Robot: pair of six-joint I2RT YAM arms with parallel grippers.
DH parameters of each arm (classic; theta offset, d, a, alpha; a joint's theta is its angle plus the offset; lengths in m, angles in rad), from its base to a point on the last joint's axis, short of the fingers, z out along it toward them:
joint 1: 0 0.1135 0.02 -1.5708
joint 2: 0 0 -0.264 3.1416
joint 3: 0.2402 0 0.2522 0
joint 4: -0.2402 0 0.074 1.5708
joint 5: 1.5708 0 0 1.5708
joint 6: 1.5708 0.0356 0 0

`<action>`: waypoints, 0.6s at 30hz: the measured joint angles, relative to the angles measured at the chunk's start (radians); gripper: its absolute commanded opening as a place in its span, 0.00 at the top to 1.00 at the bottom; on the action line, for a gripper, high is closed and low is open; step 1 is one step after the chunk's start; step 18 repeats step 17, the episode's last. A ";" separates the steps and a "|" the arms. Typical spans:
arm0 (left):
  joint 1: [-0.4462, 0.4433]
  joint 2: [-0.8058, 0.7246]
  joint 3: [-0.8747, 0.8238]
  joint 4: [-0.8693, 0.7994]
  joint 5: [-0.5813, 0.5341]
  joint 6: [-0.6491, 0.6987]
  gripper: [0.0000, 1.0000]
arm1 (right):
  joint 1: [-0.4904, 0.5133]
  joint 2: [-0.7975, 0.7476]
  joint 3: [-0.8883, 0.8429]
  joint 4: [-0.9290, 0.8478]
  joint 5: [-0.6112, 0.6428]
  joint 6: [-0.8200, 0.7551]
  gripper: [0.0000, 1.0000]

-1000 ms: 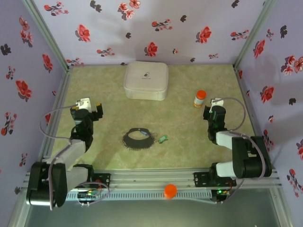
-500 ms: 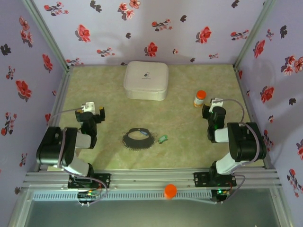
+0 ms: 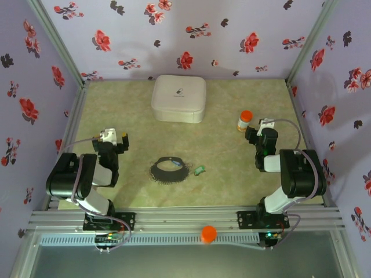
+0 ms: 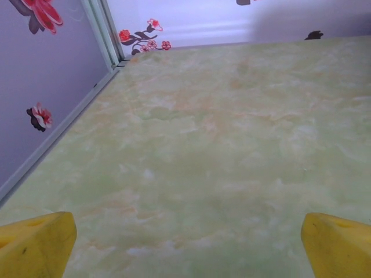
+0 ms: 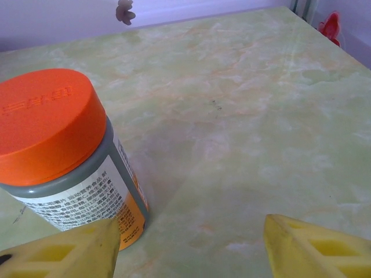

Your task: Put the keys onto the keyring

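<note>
The dark fuzzy oval keyring (image 3: 170,170) lies near the table's middle front. A small blue-headed key (image 3: 175,164) rests inside the loop's upper part. The green-headed key (image 3: 199,170) lies just right of the ring, apart from it. My left gripper (image 3: 112,138) hovers at the left side, well away from the ring; its yellow fingertips (image 4: 35,243) stand wide apart over bare table, so it is open. My right gripper (image 3: 259,132) is open at the right side, its fingertips (image 5: 313,249) spread with nothing between them.
An orange-capped bottle (image 5: 64,156) stands upright just left of my right gripper's left finger, also seen from above (image 3: 245,120). A white rounded square case (image 3: 178,98) sits at the back middle. Floral walls (image 3: 35,87) close in the left, back and right sides.
Both arms have shifted their elbows towards the back wall. The grippers stayed near their places, both open. Ring and keys have not moved.
</note>
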 measured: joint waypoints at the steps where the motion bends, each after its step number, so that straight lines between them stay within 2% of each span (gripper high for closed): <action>1: 0.000 0.000 -0.002 0.007 0.009 0.001 0.00 | 0.000 0.000 0.000 -0.002 0.000 0.000 0.30; 10: 0.000 0.000 -0.005 0.040 0.135 0.049 0.00 | 0.000 0.000 0.000 -0.011 -0.001 0.000 0.27; 18: 0.000 0.000 0.018 0.002 0.150 0.056 0.00 | 0.000 0.000 0.000 -0.013 -0.001 0.000 0.26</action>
